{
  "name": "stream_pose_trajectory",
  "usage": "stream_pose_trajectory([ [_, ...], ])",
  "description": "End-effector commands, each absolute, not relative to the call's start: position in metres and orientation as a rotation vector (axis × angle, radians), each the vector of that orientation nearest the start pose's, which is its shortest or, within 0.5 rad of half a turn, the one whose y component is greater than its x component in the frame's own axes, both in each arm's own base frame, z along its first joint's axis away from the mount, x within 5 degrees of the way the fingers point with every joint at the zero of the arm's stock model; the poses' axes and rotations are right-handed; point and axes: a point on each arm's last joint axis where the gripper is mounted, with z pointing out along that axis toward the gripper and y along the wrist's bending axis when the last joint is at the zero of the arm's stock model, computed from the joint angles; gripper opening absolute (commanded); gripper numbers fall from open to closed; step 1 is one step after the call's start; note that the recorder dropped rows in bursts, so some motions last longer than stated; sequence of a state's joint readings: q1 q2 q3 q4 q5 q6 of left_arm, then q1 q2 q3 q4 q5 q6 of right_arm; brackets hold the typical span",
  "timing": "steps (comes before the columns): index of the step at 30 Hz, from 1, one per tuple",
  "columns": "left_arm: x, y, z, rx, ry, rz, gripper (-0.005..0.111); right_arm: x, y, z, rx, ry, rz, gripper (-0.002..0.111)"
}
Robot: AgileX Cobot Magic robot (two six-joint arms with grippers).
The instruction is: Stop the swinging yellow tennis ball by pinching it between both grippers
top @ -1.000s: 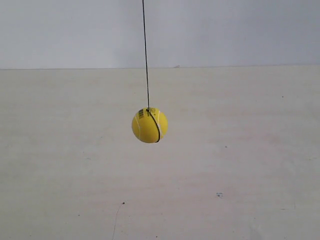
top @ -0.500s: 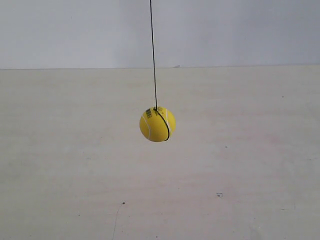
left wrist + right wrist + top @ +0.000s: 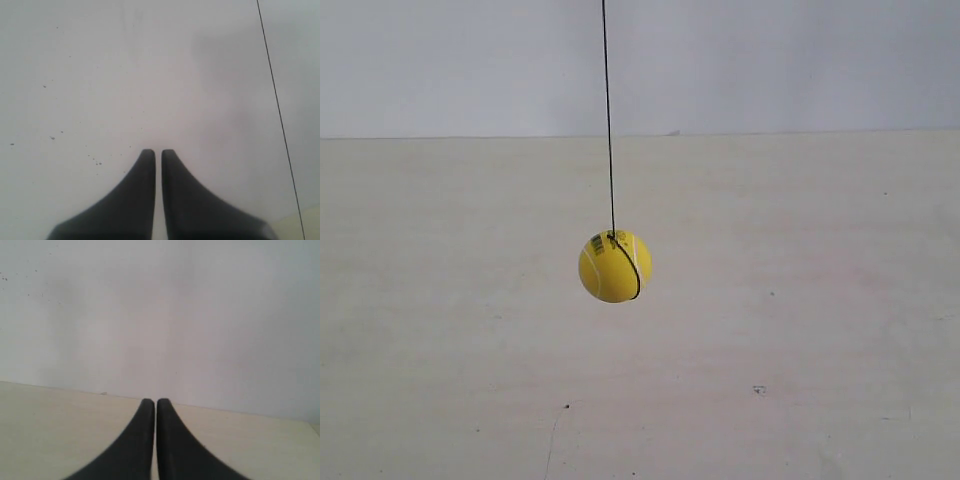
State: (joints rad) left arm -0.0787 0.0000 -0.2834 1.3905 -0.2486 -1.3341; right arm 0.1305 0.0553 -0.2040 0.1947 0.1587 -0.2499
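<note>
The yellow tennis ball (image 3: 614,266) hangs free on a thin black string (image 3: 608,120) above the pale table, with a white seam and a small barcode label near its top. Neither arm shows in the exterior view. In the left wrist view my left gripper (image 3: 158,152) is shut on nothing, its black tapered fingers nearly touching; only the string (image 3: 277,110) crosses that view, and the ball is out of it. My right gripper (image 3: 155,401) is likewise shut and empty, facing the wall over the table, with no ball in its view.
A pale wooden tabletop (image 3: 800,330) with a few dark specks spreads under the ball. A plain grey-white wall (image 3: 770,60) stands behind it, meeting the table along a straight edge.
The ball has swung: a little to the exterior view's right earlier, now back to the left and slightly lower. No gripper has entered the exterior view.
</note>
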Motion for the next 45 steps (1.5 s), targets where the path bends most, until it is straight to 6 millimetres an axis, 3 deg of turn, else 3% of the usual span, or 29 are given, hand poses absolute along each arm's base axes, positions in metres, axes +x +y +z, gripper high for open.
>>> stream_pose_trajectory([
  [1,0.023,-0.023,0.308,0.271,1.140,-0.177,0.005,0.044,0.008,0.251,-0.218,1.518,0.004,0.000],
  [9,0.023,-0.023,0.308,0.276,1.138,-0.180,0.005,0.055,0.007,0.196,-0.185,1.676,-0.009,0.000],
  [14,0.023,-0.023,0.308,0.276,1.138,-0.180,0.005,0.054,0.005,0.185,-0.124,1.786,0.002,0.000],
  [45,0.022,-0.024,0.308,0.286,1.136,-0.196,0.005,0.053,0.004,0.183,-0.111,1.819,-0.011,0.000],
])
